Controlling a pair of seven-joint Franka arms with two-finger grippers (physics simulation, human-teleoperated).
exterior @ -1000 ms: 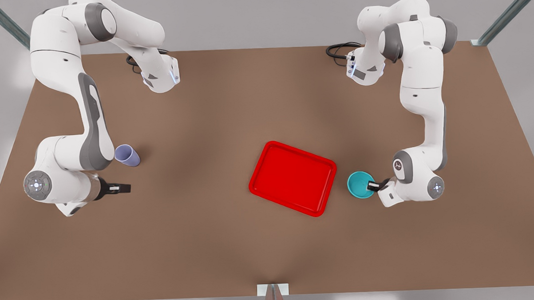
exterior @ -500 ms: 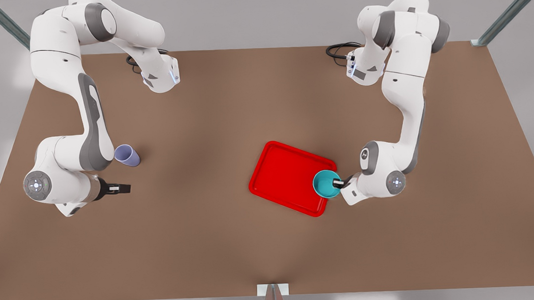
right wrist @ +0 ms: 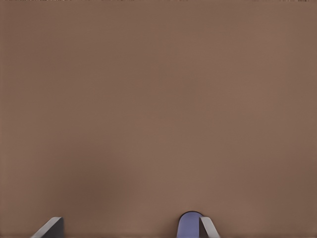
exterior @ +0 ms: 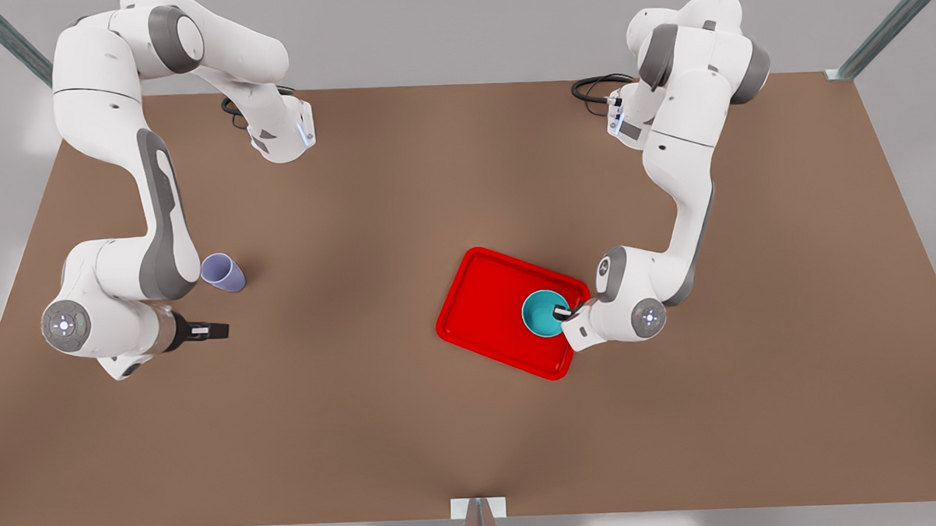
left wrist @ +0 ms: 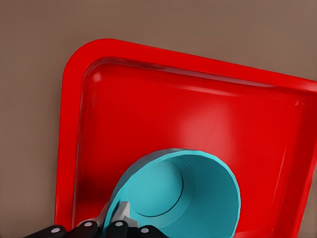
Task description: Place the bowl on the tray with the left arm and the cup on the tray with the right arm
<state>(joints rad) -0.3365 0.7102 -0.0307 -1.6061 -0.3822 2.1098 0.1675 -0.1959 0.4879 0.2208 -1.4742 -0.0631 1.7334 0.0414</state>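
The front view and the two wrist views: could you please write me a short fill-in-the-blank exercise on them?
1. The left gripper is shut on the rim of the ____.
2. The bowl is over the red ____.
3. The cup stands on the brown ____, beside the waiting right arm.
4. The right gripper has its fingers ____.

Missing words: bowl; tray; table; open

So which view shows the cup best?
The front view: the whole cup stands on the table beside the right arm. The right wrist view catches just its top by one finger.
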